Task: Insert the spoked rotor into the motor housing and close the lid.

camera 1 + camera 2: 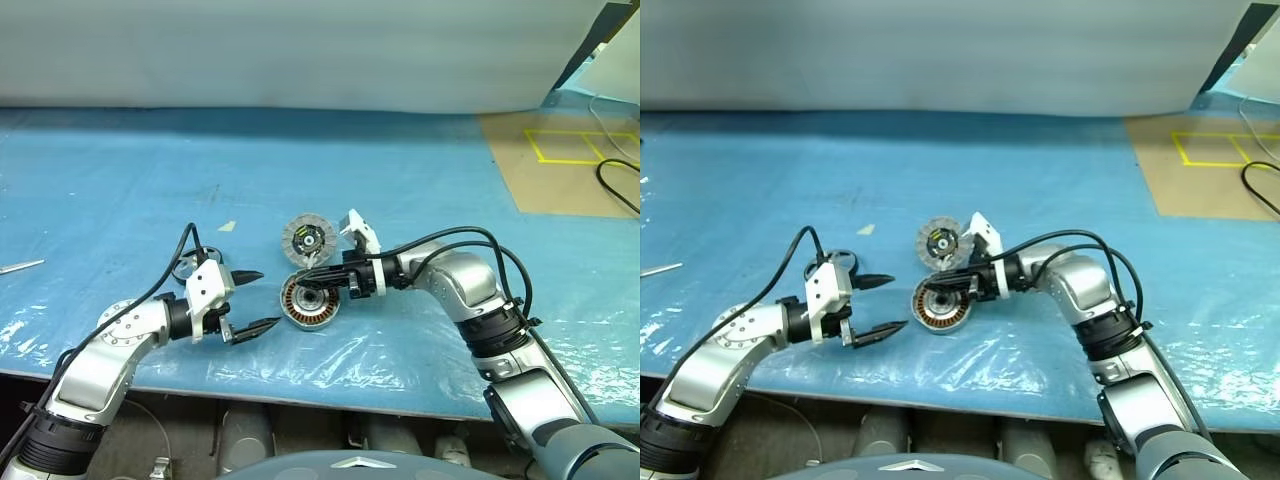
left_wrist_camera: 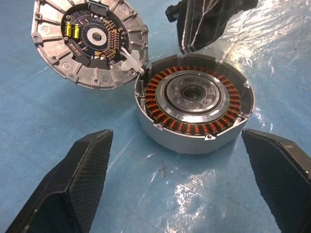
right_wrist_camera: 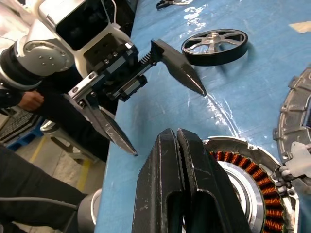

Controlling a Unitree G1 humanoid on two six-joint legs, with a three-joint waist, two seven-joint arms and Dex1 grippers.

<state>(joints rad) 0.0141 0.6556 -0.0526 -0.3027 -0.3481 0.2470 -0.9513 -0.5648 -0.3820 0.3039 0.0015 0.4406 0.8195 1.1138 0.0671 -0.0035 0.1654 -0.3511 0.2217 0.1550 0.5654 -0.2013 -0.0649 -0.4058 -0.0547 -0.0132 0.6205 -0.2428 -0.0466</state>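
Note:
The motor housing (image 1: 308, 303), a silver cup with copper windings around a hub, lies open on the blue sheet. Its lid (image 1: 308, 240) lies flat beside it, joined at the edge, with the circuit face up (image 2: 90, 39). The spoked rotor (image 3: 215, 46), a dark-rimmed wheel, rests flat on the sheet behind my left gripper. My left gripper (image 1: 268, 298) is open, just left of the housing and pointing at it. My right gripper (image 3: 177, 141) is shut with nothing in it. Its tips hang over the housing's rim (image 2: 194, 43); I cannot tell if they touch.
A brown board with yellow tape (image 1: 570, 160) and a black cable (image 1: 618, 185) lie at the back right. A metal tool (image 1: 20, 267) lies at the far left. The table's front edge (image 1: 300, 385) runs close below both grippers. A person's hand (image 3: 31, 99) shows beyond that edge.

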